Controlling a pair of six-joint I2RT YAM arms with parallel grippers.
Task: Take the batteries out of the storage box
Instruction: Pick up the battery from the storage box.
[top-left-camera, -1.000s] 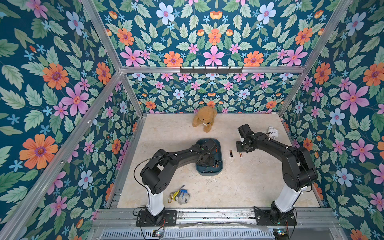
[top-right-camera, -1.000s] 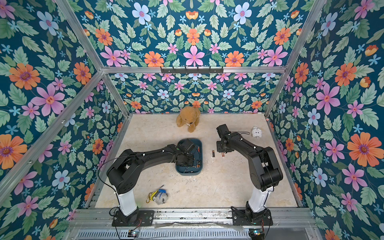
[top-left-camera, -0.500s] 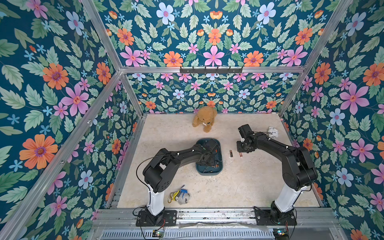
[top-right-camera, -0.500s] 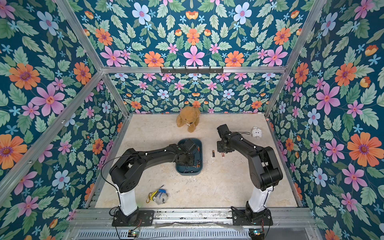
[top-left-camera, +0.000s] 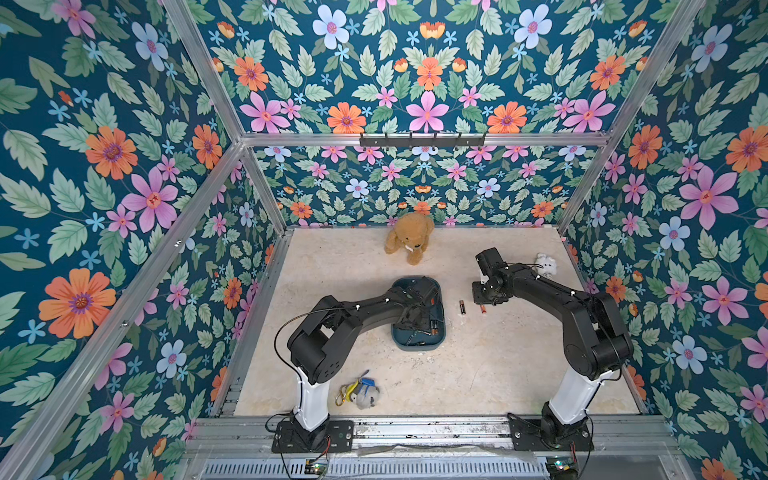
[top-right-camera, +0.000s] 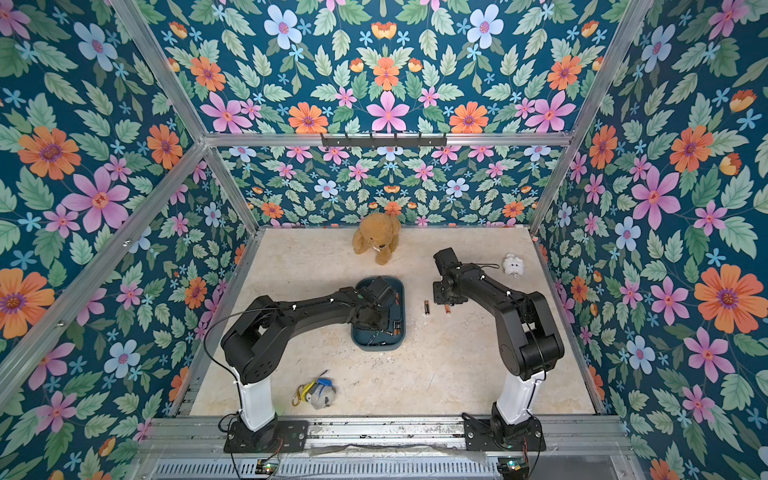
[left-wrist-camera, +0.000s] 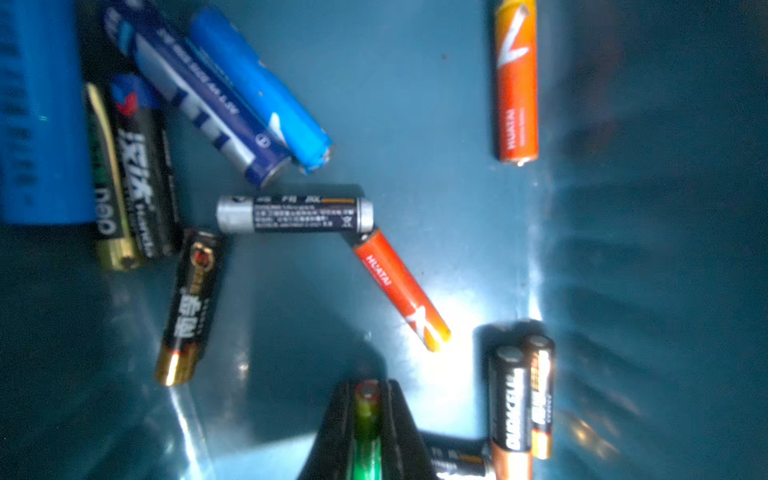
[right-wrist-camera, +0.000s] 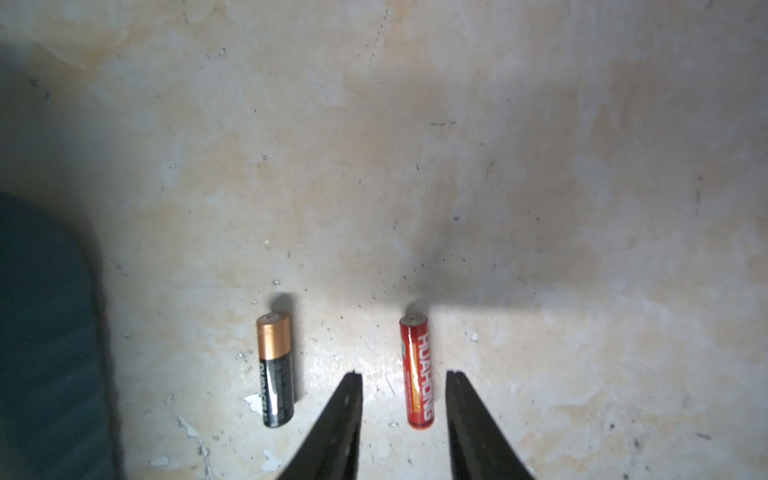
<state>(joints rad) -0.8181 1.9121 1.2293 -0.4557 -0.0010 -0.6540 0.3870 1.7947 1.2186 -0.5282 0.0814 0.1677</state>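
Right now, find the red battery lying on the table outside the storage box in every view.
Top view: red battery on the table, right of the storage box.
Top view: same place.
Left wrist: not in it.
Right wrist: just ahead of the right gripper, between its open jaws.
Shared landmark: the black-and-copper battery lying parallel beside it.

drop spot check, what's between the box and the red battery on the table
A black and copper battery, apart from box and red battery; right wrist view.

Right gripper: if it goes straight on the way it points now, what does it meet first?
The right gripper would probably meet the red HUAHONG battery on the tabletop between its open jaws; depth is unclear.
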